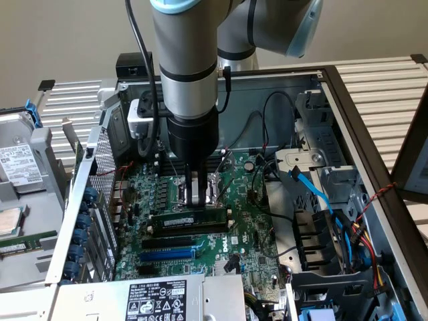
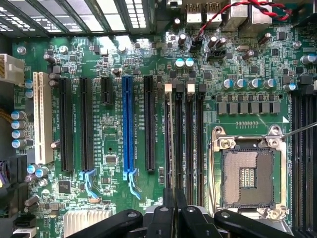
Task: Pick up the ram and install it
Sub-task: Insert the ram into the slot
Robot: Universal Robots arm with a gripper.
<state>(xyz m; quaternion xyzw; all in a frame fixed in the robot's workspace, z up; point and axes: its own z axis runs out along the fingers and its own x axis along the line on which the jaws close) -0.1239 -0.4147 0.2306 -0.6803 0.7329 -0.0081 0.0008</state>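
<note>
Gripper (image 1: 196, 199), fingers (image 2: 169, 210) pinched together, at top edge of ram (image 1: 190, 219); actual grasp uncertain. Risk: tilted push, half-seated stick, strained motherboard (image 1: 207, 264).

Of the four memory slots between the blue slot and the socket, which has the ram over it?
The end slot, farthest from the socket; the ram lies along it under the tool, the other three bare.
</note>
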